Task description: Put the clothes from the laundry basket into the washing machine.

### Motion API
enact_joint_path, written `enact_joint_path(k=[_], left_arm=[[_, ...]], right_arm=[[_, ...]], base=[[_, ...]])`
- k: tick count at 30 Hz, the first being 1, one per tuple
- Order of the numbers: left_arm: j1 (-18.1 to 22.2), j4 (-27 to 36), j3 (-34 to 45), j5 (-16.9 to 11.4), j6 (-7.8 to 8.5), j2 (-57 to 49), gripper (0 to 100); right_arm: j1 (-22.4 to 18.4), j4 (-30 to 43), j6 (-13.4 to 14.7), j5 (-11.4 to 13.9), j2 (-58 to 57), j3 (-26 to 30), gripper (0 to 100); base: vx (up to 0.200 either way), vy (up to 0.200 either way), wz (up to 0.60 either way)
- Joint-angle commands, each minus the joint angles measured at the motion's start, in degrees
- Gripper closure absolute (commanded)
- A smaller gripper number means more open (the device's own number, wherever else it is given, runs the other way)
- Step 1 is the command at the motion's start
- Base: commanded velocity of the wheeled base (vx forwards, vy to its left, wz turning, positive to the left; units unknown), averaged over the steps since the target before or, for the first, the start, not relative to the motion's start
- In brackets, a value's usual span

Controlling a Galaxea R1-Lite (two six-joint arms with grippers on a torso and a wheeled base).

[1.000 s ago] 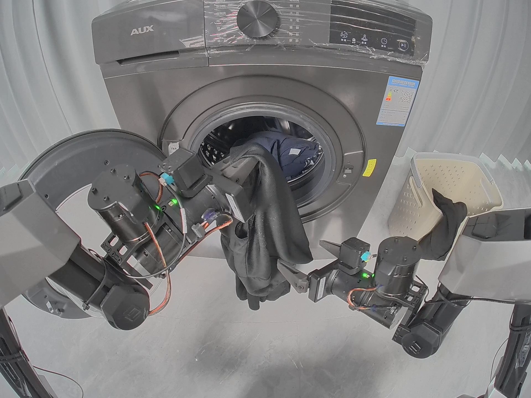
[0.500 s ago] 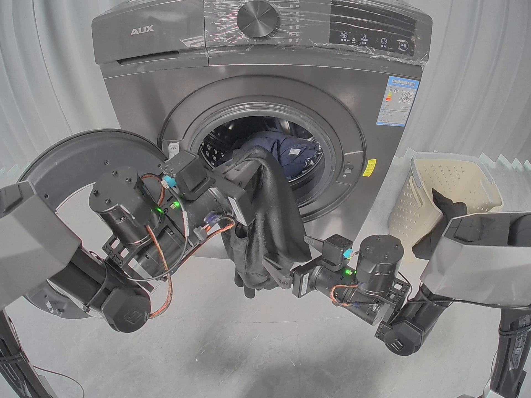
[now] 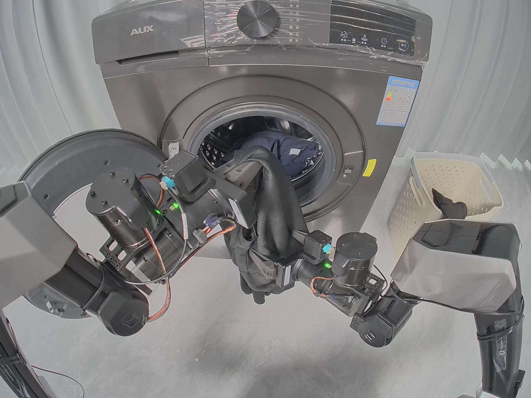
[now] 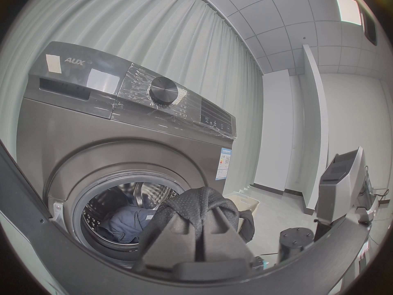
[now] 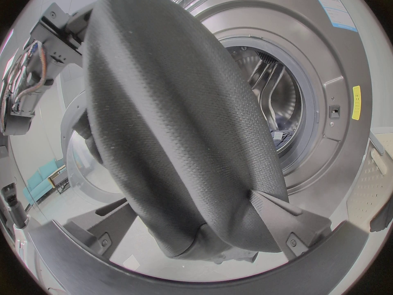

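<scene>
At the mouth of the drum, the black garment [image 3: 276,205] is pinched at its upper end by the left gripper [image 4: 196,226], whose fingers are closed on the cloth just in front of the opening. From there the garment hangs down the front of the washing machine [image 3: 166,89] and ends in a bunched tail well below the opening's lower rim. That tail is straddled by the right gripper [image 5: 188,201], whose fingers are spread wide on either side of the cloth with nothing clamped. Blue clothes [image 3: 287,150] are already lying inside the drum. The door [image 3: 72,156] is swung fully open on the robot's left. On its right stands the laundry basket [image 3: 415,205], with one more dark piece [image 3: 451,205] draped over its rim.

Two risks can be judged. If only a thin fold is caught when the right fingers close, the tail may slip free and drop to the floor [image 3: 221,349]. If the top is fed in alone, the tail may be left trailing over the rim and snag there.

As for writing, a brand mark [image 3: 142,30] is carried on the drawer panel, a blue-and-white label [image 3: 397,100] is stuck beside the opening, and a small yellow sticker [image 3: 369,167] sits below it; their fine print cannot be made out.
</scene>
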Motion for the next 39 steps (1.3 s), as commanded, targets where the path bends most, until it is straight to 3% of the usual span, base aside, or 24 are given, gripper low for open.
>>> enact_joint_path(k=[1, 22, 23, 29, 31, 39], left_arm=[[-1.0, 0.0, 1.3, 0.0, -0.04, -1.4, 100], [-2.4, 0.0, 1.6, 0.1, -0.13, -3.2, 100], [-2.0, 0.0, 1.9, 0.1, -0.04, -3.2, 100], [-1.4, -0.1, 3.3, 0.1, -0.13, -3.0, 100], [0.8, -0.1, 4.3, 0.1, -0.04, -2.7, 100], [3.3, -0.1, 7.5, -0.1, 0.05, -2.3, 100]], right_arm=[[-0.2, 0.1, 0.0, -0.3, 3.3, -3.9, 0], [-0.7, 0.8, 0.3, -0.4, 6.4, -10.5, 0], [-0.7, 0.8, 0.3, -0.5, 6.1, -10.5, 100], [-1.1, 0.1, 0.5, -0.6, 5.0, -9.1, 100], [-1.9, -0.2, 0.5, -0.6, 2.1, -5.5, 100], [-4.8, -1.4, 0.2, -0.3, -4.2, 1.1, 100]], base=[[0.0, 0.0, 0.0], [0.0, 0.0, 0.0], [0.0, 0.0, 0.0], [0.0, 0.0, 0.0], [0.0, 0.0, 0.0], [0.0, 0.0, 0.0]])
